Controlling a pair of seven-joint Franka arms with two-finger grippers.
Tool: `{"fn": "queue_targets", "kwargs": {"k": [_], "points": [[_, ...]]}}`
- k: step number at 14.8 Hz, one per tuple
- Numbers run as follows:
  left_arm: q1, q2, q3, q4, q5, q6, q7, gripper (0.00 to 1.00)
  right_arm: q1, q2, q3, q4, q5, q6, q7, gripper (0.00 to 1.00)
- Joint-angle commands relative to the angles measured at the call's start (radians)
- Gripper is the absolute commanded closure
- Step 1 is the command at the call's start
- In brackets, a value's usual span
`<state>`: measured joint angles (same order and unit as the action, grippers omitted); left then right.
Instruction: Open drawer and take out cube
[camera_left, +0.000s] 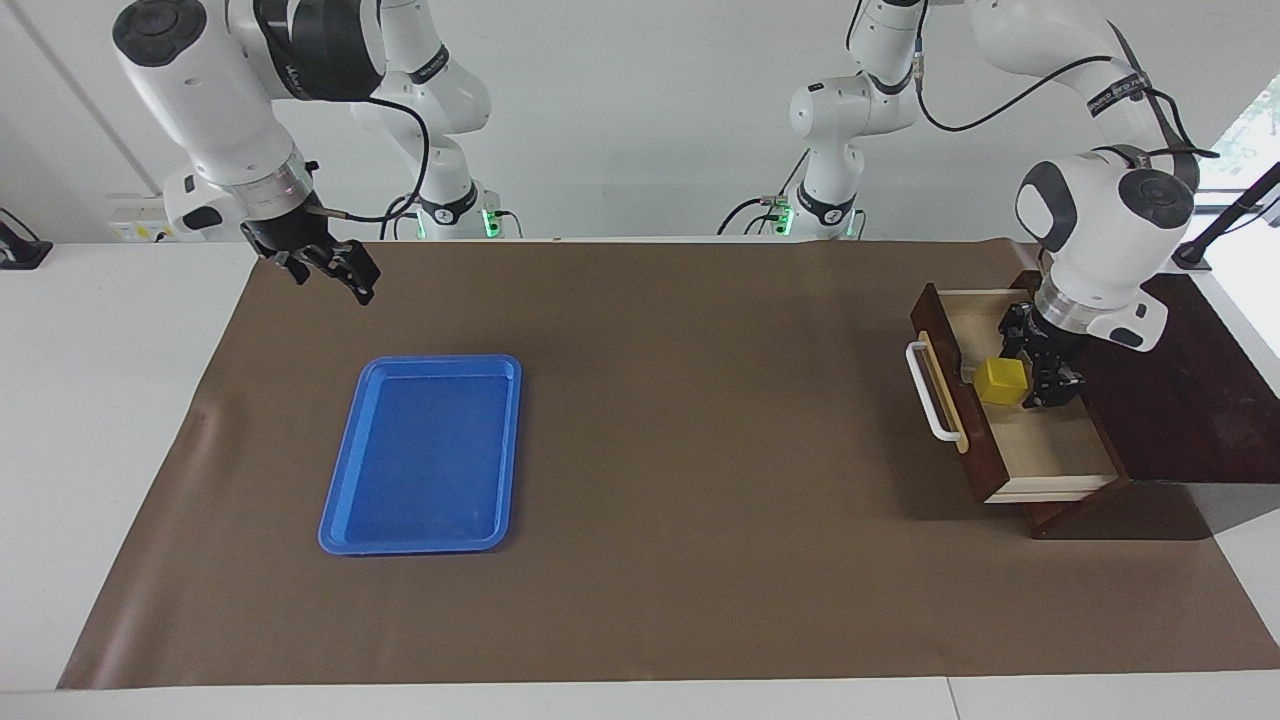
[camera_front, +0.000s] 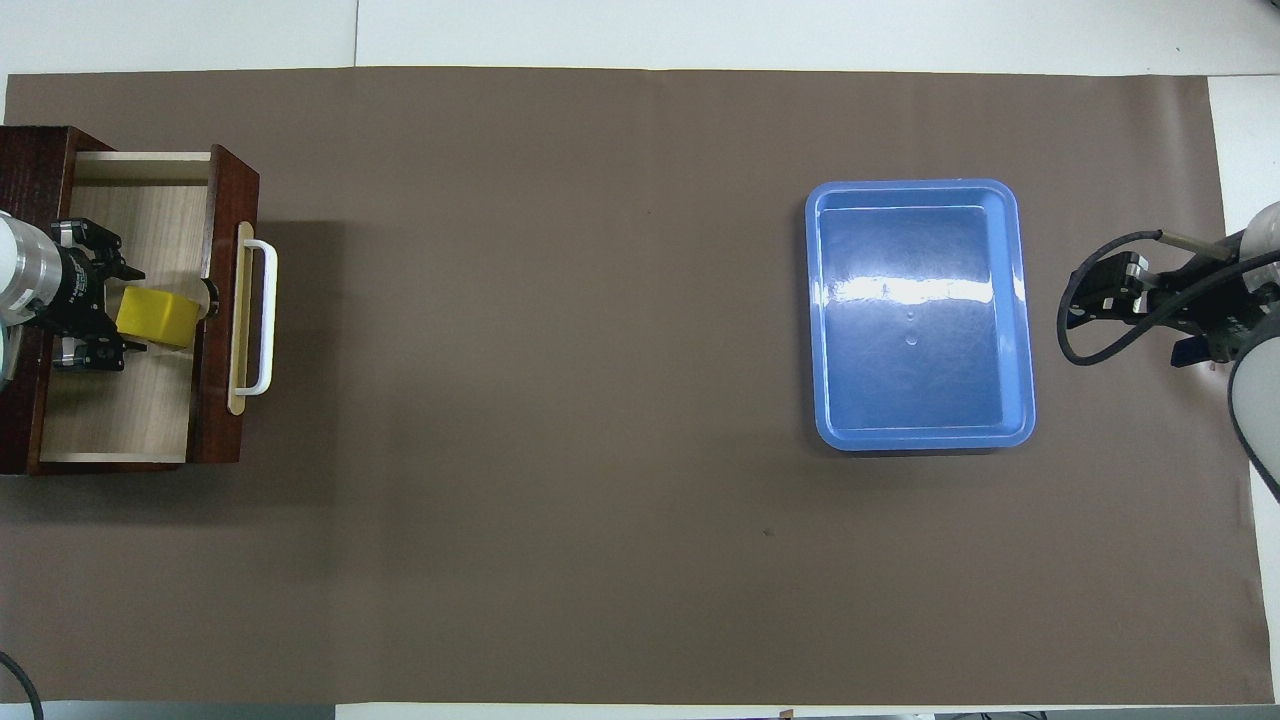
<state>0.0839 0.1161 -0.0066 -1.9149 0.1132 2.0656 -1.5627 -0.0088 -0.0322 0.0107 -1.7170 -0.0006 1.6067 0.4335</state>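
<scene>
The dark wooden box (camera_front: 20, 160) is cut off at the overhead view's edge. The left hand (camera_left: 1035, 375) hides part of the yellow cube (camera_left: 1002, 381) inside the drawer (camera_left: 1040, 450), so its grip is unclear. The right arm's wrist runs off the overhead view's edge.

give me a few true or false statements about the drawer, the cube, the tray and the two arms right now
1. The drawer is pulled open. True.
2. The yellow cube lies in the blue tray. False: the cube is inside the drawer; nothing lies in the tray.
3. The left tool is down in the drawer at the cube. True.
4. The right tool grips the drawer's white handle. False: it hangs in the air, open, near the right arm's end of the table, with nothing in it.
5. The tray sits right beside the drawer. False: bare brown mat lies between them.
</scene>
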Motion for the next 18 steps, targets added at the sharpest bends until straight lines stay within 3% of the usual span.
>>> {"fn": "queue_targets", "kwargs": {"k": [1, 5, 12, 14, 18], "points": [[0.004, -0.026, 0.0, -0.032, -0.012, 0.022, 0.001, 0.98, -0.014, -0.023, 0.008, -0.033, -0.001, 0.018, 0.118, 0.0], [-0.004, -0.013, -0.001, 0.008, -0.017, 0.008, 0.003, 1.0, 0.001, -0.005, 0.009, -0.041, 0.072, 0.051, 0.396, 0.0], [-0.016, 0.053, -0.007, 0.262, -0.029, -0.222, 0.001, 1.0, 0.119, 0.123, 0.014, -0.015, 0.212, 0.189, 0.819, 0.0], [-0.07, 0.079, -0.004, 0.342, -0.059, -0.303, -0.011, 1.0, 0.142, 0.156, 0.014, 0.008, 0.299, 0.206, 0.943, 0.0], [-0.151, 0.089, -0.006, 0.41, -0.075, -0.384, -0.13, 1.0, 0.237, 0.212, 0.015, 0.059, 0.324, 0.268, 1.154, 0.0]]}}
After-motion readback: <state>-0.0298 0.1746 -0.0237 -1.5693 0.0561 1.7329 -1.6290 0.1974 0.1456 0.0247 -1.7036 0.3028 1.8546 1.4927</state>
